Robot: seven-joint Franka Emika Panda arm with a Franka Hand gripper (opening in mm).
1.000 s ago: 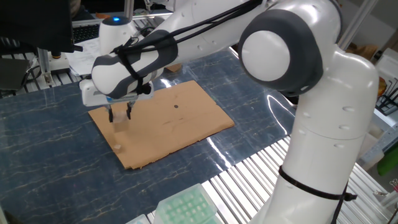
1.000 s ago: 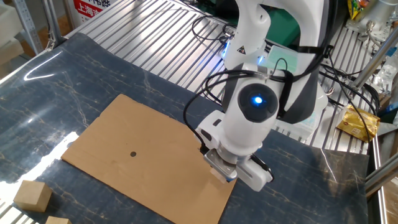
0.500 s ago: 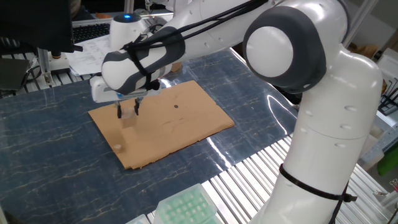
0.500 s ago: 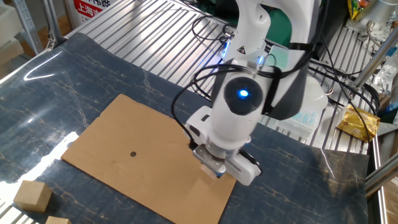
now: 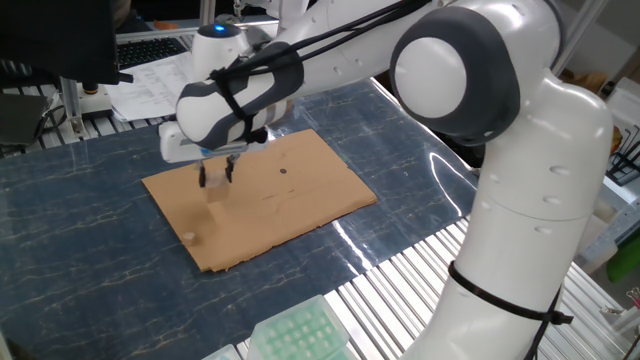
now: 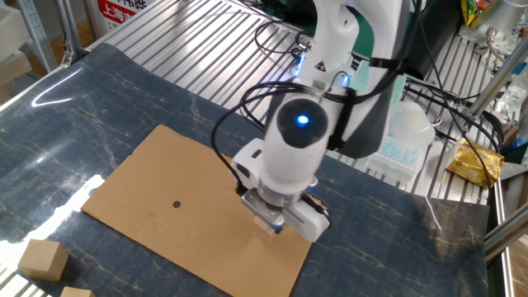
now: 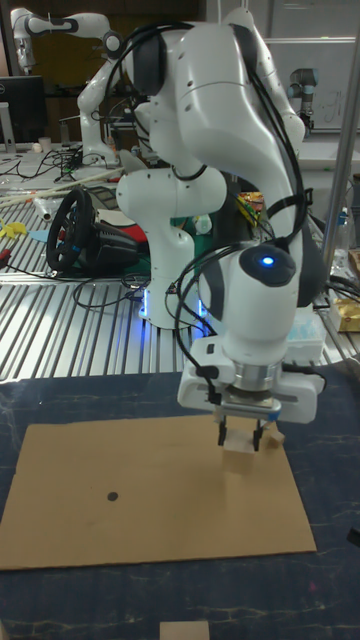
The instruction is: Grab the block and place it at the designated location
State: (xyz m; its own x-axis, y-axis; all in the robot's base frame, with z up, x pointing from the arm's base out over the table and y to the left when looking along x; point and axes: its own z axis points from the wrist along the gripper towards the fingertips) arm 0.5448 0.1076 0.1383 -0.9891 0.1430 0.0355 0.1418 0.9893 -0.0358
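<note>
**Block in my grip, a short way across the cardboard**

Since a second ago I have moved off the near-left part of the cardboard sheet (image 5: 262,200) and swung toward its middle, carrying my load with me.

The sheet lies flat on the dark marbled table (image 5: 80,260), and everything that matters sits on it. My gripper (image 7: 240,440) hangs just above the cardboard, fingers pinching the block (image 7: 238,456), a small pale cube held clear of the surface in the tall fixed view. The designated location (image 7: 112,495), a tiny black dot, is still well apart from me, toward the sheet's other side. A small tan block (image 5: 187,236) lies behind my path.

I judge this the carry step: grasp done, placement not yet. Next I should keep travelling until the block is over the dot, lower until it rests there, then spread my fingers.
</note>
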